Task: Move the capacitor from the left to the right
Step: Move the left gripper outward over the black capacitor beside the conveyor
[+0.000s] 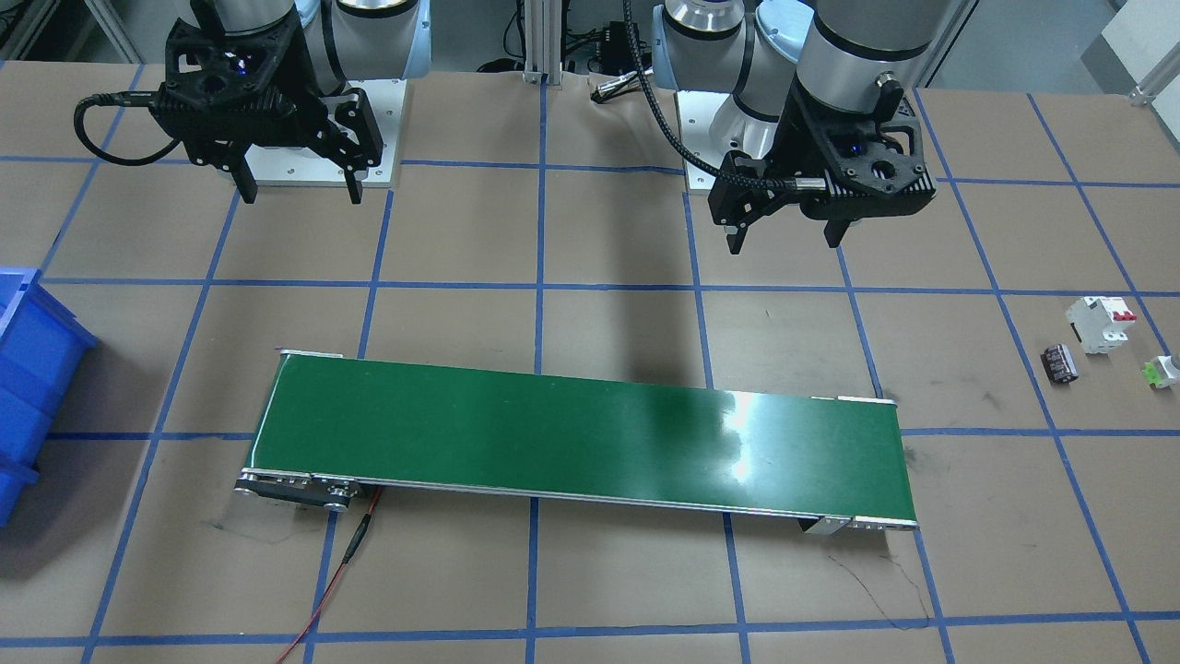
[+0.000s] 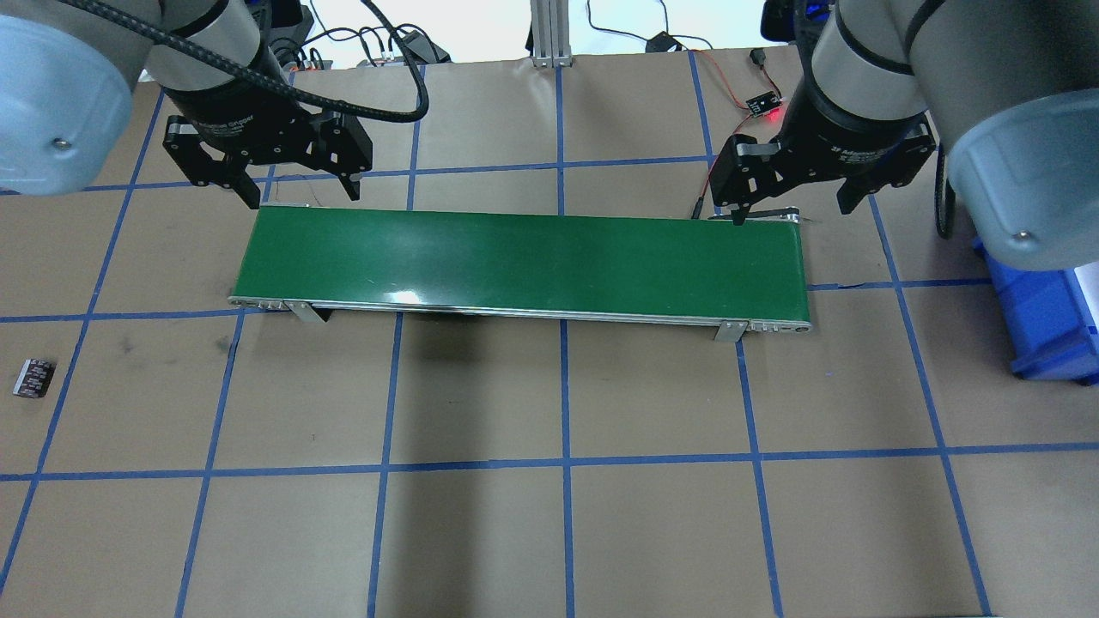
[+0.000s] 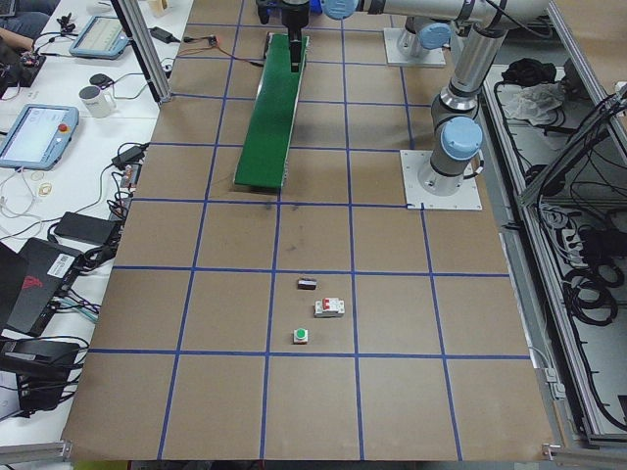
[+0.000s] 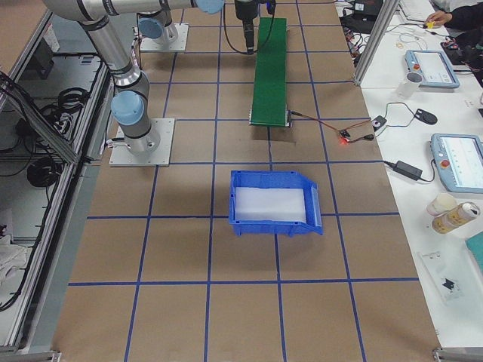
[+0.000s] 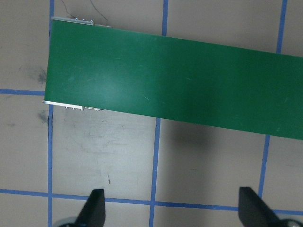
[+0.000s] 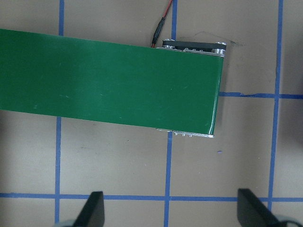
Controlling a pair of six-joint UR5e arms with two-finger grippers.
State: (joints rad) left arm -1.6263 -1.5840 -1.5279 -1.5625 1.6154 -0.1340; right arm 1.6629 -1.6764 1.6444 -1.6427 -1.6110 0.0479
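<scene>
The capacitor [image 1: 1060, 362] is a tiny dark striped piece lying on the brown table at the robot's far left. It also shows in the overhead view [image 2: 34, 378] and in the exterior left view [image 3: 307, 285]. My left gripper [image 1: 784, 242] [image 2: 303, 200] is open and empty, hanging over the back edge of the green conveyor's left end, far from the capacitor. My right gripper [image 1: 302, 198] [image 2: 790, 215] is open and empty above the belt's right end. Both wrist views show only belt and table between spread fingers [image 5: 94, 208] [image 6: 92, 210].
A green conveyor belt [image 1: 590, 433] lies across the table's middle, with a red wire at its right end. A white breaker with red switches [image 1: 1100, 323] and a green-and-white piece [image 1: 1162, 372] sit beside the capacitor. A blue bin [image 2: 1043, 318] stands at the robot's right.
</scene>
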